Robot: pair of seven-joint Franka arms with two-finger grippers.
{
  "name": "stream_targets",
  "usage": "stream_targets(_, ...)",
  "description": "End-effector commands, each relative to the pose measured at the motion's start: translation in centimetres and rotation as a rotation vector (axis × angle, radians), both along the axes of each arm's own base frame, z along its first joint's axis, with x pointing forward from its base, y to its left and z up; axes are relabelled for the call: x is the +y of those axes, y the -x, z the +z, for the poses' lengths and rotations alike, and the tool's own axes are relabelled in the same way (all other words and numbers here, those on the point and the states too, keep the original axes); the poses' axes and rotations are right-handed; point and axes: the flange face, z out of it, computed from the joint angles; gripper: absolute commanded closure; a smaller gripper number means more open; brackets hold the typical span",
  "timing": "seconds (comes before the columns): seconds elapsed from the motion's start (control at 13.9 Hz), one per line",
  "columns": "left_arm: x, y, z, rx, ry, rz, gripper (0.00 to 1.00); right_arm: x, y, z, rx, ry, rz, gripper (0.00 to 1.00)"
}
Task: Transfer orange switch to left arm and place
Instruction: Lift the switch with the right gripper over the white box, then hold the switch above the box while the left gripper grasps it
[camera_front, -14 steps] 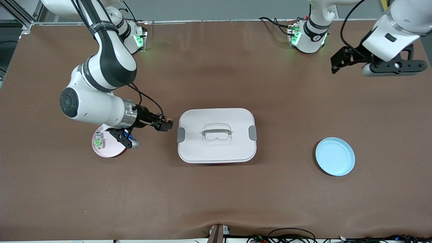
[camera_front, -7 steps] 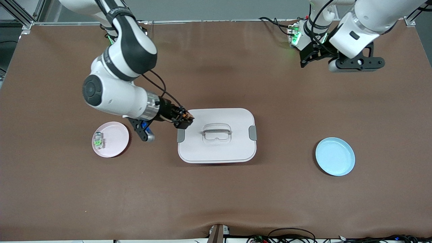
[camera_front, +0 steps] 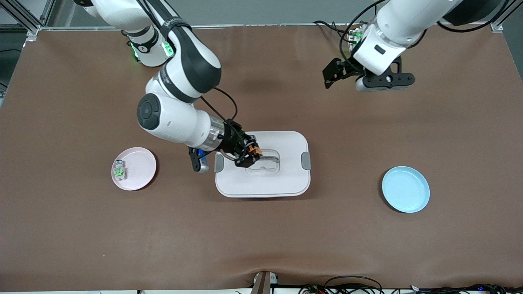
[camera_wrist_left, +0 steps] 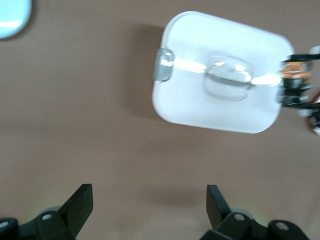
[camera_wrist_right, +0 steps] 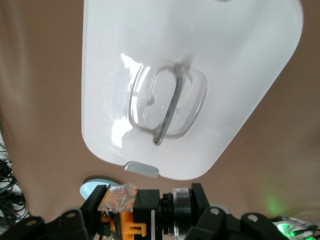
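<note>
At the left of the frame a pink plate point(camera_front: 135, 169) holds a pale component with a green middle point(camera_front: 119, 170). At centre, the right gripper point(camera_front: 250, 153) hangs over the white box point(camera_front: 265, 181), near its lid handle, fingers clamped on the orange switch point(camera_front: 255, 150). Upper right, the left gripper point(camera_front: 331, 74) hovers over bare desk point(camera_front: 261, 237), fingers spread wide and empty. A blue plate point(camera_front: 405, 189) sits lower right.

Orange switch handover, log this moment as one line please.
right gripper: shut on orange switch, over box | left gripper: open, over bare table
</note>
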Motion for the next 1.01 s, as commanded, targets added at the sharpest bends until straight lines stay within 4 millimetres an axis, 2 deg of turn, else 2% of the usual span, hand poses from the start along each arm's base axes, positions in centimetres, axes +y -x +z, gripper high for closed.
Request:
stream_targets(0.0,-0.3,2.1,-2.6,-0.06,0.085,0.097,0.0,3.2,1.3,1.0,0.021,-0.031,-0.047,1.0)
stream_targets(0.14,-0.8,2.2,-4.0,-0.078,0.14,0.134,0.0,4.6,2.3,1.3,0.042,-0.032,-0.061,1.0)
stream_targets(0.29,-0.6,1.7,-4.5,-0.073,0.167,0.136,0.0,6.2,3.5,1.8,0.054,-0.036,-0.061,1.0)
stream_targets(0.43,-0.1,1.5,-5.5,-0.088,0.181,0.084,0.0,7.0,4.2,1.7,0.062,-0.035,-0.053,1.0)
stream_targets(0.65,0.8,1.1,-7.0,-0.073,0.33,0.082,0.0,8.7,5.4,0.9,0.108,-0.063,-0.049,1.0)
stream_targets(0.79,2.3,0.3,-7.7,-0.083,0.375,0.068,0.0,9.8,6.0,0.3,0.124,-0.067,-0.039,1.0)
stream_targets(0.93,2.5,-0.1,-8.3,-0.069,0.434,0.069,0.0,11.0,6.5,0.2,0.139,-0.081,-0.033,1.0)
